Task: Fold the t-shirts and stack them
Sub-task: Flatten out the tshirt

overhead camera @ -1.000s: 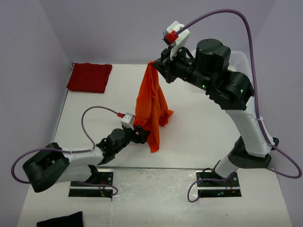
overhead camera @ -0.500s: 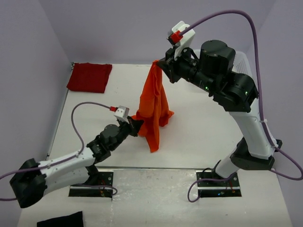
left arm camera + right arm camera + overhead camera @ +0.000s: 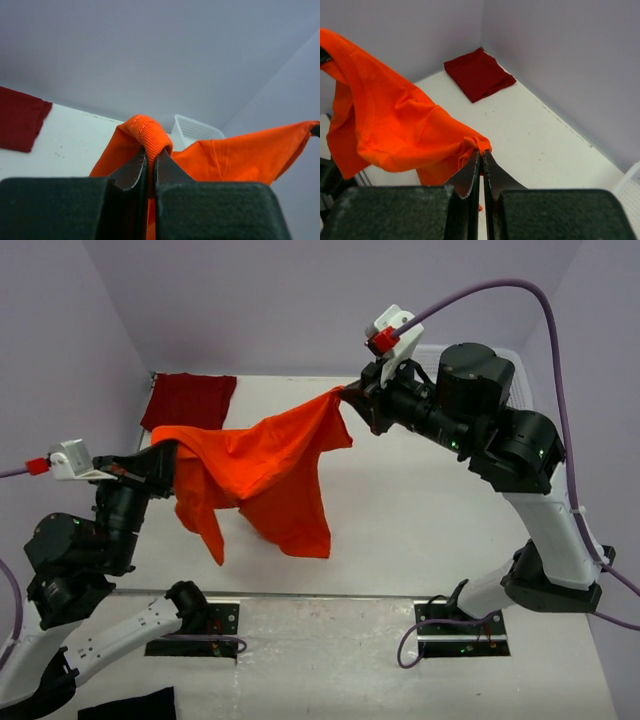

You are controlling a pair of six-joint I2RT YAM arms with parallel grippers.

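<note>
Orange t-shirt (image 3: 260, 465) slung in mid-air: ribbed edge pinched in the closed left gripper (image 3: 165, 453), cloth sagging rightward to a corner clamped in the right gripper (image 3: 352, 398). Best drawn apart evenly till taut, then lowered flat onto the table (image 3: 420, 500) beneath both, neither pinch loosened.

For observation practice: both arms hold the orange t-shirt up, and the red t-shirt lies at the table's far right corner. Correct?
No: the top external view shows the red t-shirt at the far left corner. The orange t-shirt is held as stated.
</note>
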